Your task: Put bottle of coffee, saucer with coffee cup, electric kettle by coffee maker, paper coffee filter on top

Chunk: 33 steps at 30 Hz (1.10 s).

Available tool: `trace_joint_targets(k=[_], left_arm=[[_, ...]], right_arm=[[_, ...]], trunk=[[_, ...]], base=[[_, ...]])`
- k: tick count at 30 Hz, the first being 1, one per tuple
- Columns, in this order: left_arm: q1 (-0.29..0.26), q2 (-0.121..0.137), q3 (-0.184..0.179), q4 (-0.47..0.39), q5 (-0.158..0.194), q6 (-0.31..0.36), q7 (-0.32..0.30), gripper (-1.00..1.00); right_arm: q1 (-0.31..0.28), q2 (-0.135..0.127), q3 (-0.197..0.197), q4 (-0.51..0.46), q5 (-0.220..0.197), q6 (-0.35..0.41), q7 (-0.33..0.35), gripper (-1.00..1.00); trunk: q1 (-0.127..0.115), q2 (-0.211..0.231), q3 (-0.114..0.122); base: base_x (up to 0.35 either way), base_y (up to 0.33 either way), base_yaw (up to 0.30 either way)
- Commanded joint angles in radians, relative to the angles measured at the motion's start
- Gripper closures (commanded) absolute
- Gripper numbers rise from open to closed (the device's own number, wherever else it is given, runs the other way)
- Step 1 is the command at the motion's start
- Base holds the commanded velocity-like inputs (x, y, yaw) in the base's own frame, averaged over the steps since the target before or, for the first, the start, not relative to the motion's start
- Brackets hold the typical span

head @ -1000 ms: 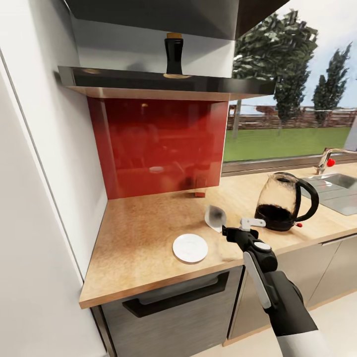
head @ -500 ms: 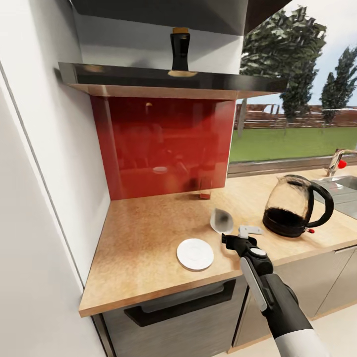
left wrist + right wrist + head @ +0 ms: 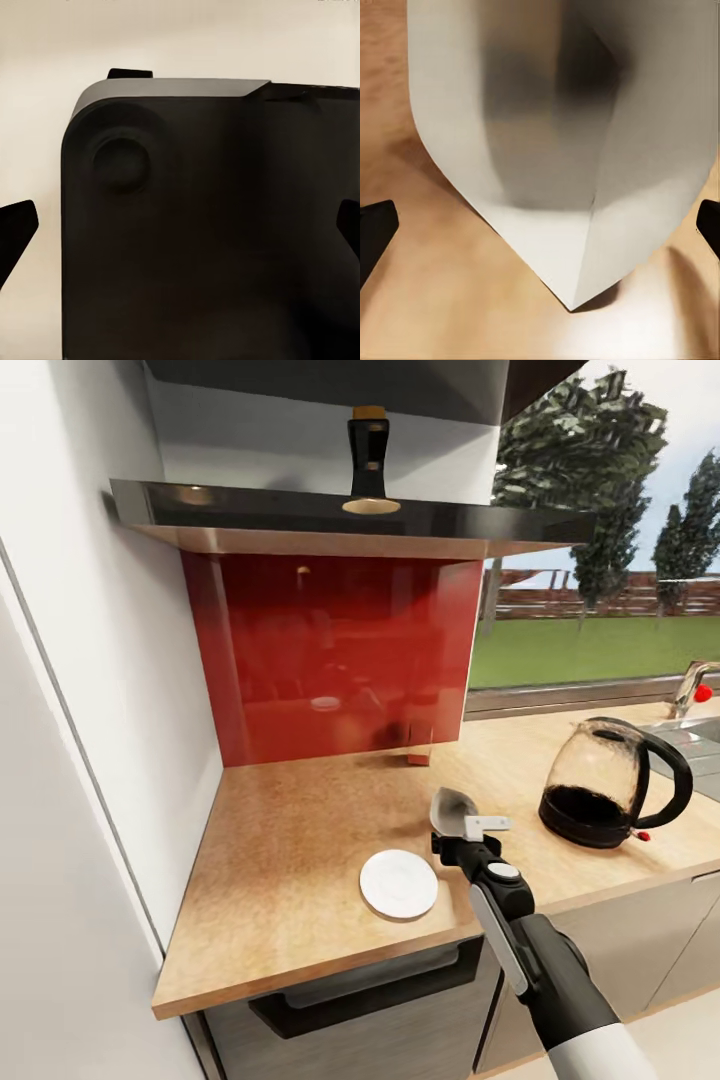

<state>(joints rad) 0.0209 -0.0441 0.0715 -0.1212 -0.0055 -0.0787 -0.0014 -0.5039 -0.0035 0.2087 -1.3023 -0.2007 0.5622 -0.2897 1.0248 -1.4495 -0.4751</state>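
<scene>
Paper coffee filter (image 3: 450, 809) on the countertop (image 3: 290, 830), right gripper (image 3: 470, 838) closing in.
The right gripper has crept nearer over the last second; its fingers spread wide around the filter (image 3: 562, 150), not clamped. Saucer (image 3: 398, 883) sits just beside, kettle (image 3: 612, 782) further right. A grasp looks imminent.
</scene>
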Motion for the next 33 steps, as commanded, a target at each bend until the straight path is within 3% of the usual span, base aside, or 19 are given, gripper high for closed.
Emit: trace_joint_targets(k=[1, 7, 33], left_arm=[[0.001, 0.0, 0.007, -0.002, -0.001, -0.001, 0.0, -1.0], [0.001, -0.001, 0.007, -0.002, -0.001, -0.001, 0.0, -1.0], [0.001, -0.001, 0.007, -0.001, -0.001, -0.001, 0.0, -1.0]], right_arm=[[-0.001, -0.003, 0.001, -0.001, -0.01, 0.001, -0.011, -1.0], [-0.001, -0.008, -0.004, 0.0, -0.009, -0.039, -0.012, -1.0], [-0.001, -0.009, -0.005, 0.0, -0.009, -0.045, -0.013, -1.0]], trunk=[[0.0, 0.0, -0.001], [0.0, 0.0, -0.001], [0.0, 0.0, -0.001]], base=[[0.086, 0.0, 0.0], [0.1, 0.0, 0.0], [0.037, 0.0, 0.0]])
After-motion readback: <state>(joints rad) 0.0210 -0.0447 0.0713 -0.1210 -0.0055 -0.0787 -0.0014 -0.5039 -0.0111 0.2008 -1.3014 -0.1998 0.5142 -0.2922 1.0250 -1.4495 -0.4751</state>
